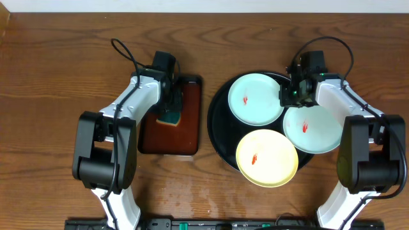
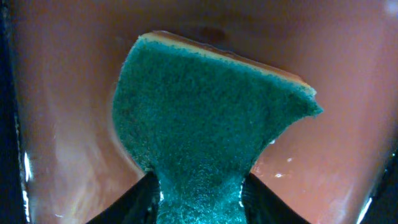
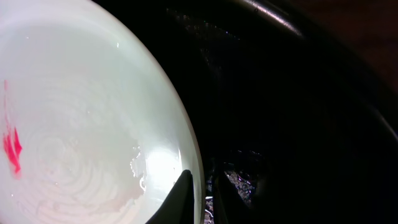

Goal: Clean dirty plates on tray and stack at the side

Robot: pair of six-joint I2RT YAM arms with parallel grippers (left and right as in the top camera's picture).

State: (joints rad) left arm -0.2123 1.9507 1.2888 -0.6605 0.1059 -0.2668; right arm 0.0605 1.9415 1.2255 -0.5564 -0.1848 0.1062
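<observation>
1. Straddling the rim of a mint plate [image 3: 81,124], the right gripper [image 3: 202,199] has one fingertip over the plate's inner edge and one outside it. The gap is narrow. I cannot tell whether it clamps the rim or only brackets it.
2. The plate runs left from those jaws, and its red smear [image 3: 11,149] lies right across the plate from them. Right of the jaws is the bare floor of the black tray [image 3: 292,143].
3. Overhead, this looks to be the rear-left plate, met at its right edge. The second mint plate [image 1: 313,128] is just beside the gripper, and the yellow plate [image 1: 267,157] is nearest the robot. All three are smeared and on the tray. None is on the tabletop [image 1: 64,64].
4. The left gripper [image 2: 200,202] squeezes a green sponge [image 2: 205,106], which is pinched to a waist between the fingers. It is over the brown tray [image 2: 348,81], well left of the black tray.
5. Judgement: the sponge must travel right. The rear-left plate is the nearest one to the left arm, and its free side faces that arm.
</observation>
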